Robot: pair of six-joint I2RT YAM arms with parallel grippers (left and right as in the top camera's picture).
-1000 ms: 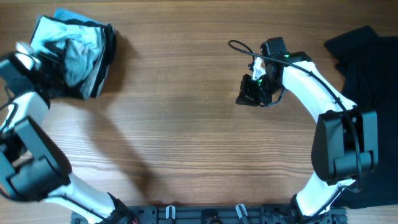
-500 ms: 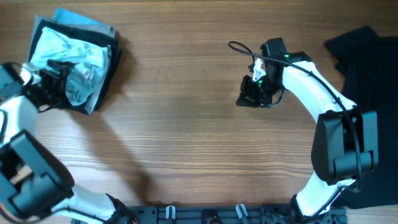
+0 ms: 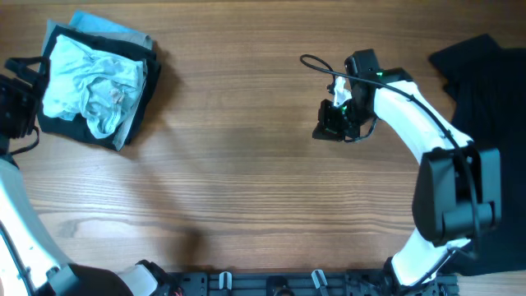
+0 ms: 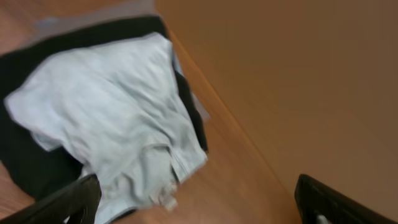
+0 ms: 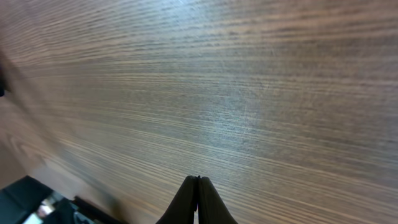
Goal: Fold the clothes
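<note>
The clothes lie in a pile at the table's far left: a crumpled pale light-blue T-shirt (image 3: 92,78) (image 4: 115,115) on top of a black garment (image 3: 57,127) (image 4: 28,168), with a grey-blue one (image 3: 107,23) under both. My left gripper (image 3: 23,103) (image 4: 199,211) hangs just left of the pile, open, with nothing between its fingers (image 4: 71,200). My right gripper (image 3: 333,125) (image 5: 198,182) is shut and empty over bare wood right of centre. More black clothing (image 3: 485,90) is spread at the right edge.
The wooden table (image 3: 246,181) runs to an edge next to the pile in the left wrist view. A black rail (image 3: 271,284) lines the near edge. The right arm's cable (image 3: 316,62) loops above its wrist.
My left gripper has drawn back leftward off the pile, leaving the pale shirt lying loose on top. The right arm has not moved.
</note>
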